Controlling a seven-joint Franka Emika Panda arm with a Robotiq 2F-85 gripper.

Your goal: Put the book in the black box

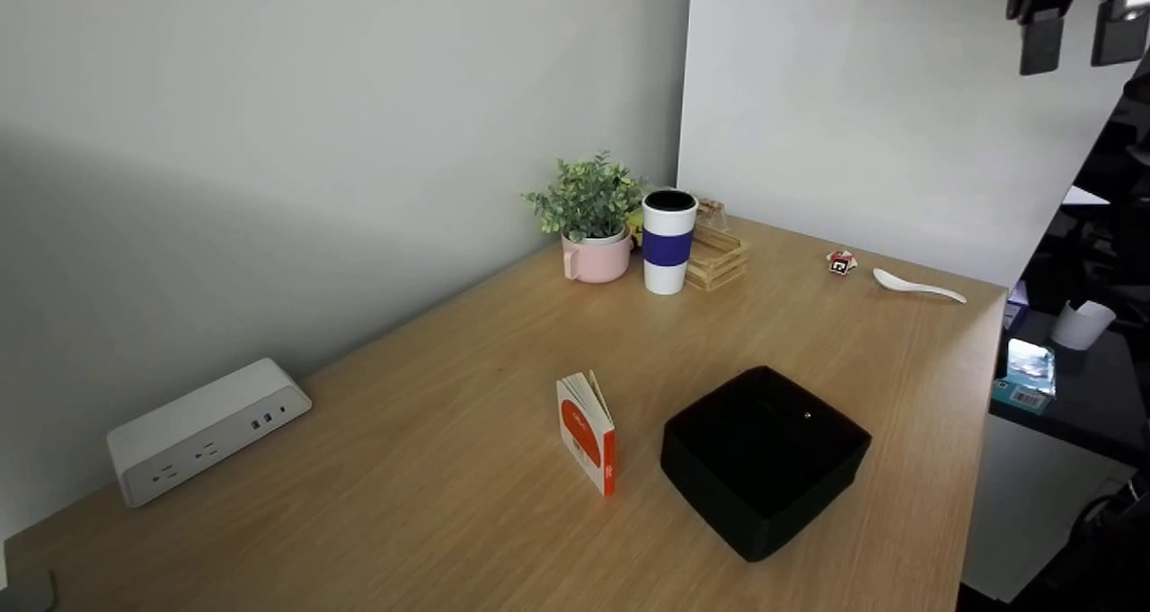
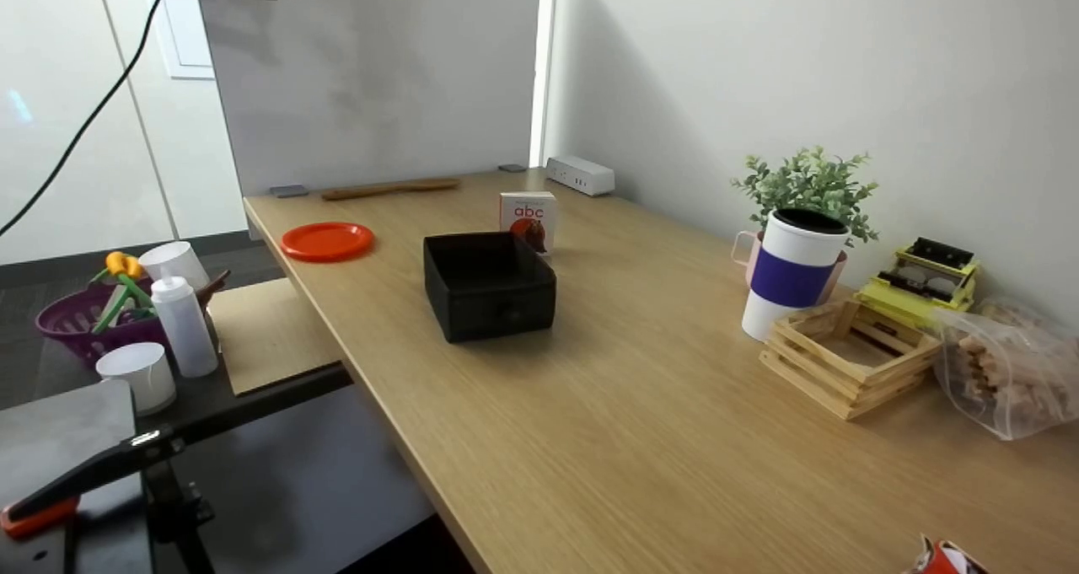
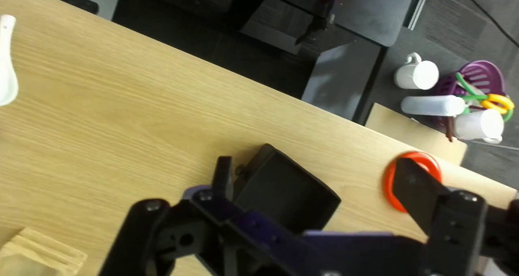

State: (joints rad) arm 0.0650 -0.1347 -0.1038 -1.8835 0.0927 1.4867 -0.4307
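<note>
One small book (image 1: 586, 434) is stood upright on the table (image 1: 449, 513), its pages slightly fanned, between the edge along the wall (image 1: 341, 136) and the black box (image 1: 764, 473), which is set just beside it, apart, nearer the free long edge. Light weight and stiff board covers can be expected, perhaps slippery, and it could be toppled by a nudge. It is best gripped from above across its thickness, near the spine, where the leaves are bound. The gripper (image 1: 1079, 48) is held high, its jaws spread with nothing between them. A white spoon (image 1: 916, 287) is laid near a corner.
</note>
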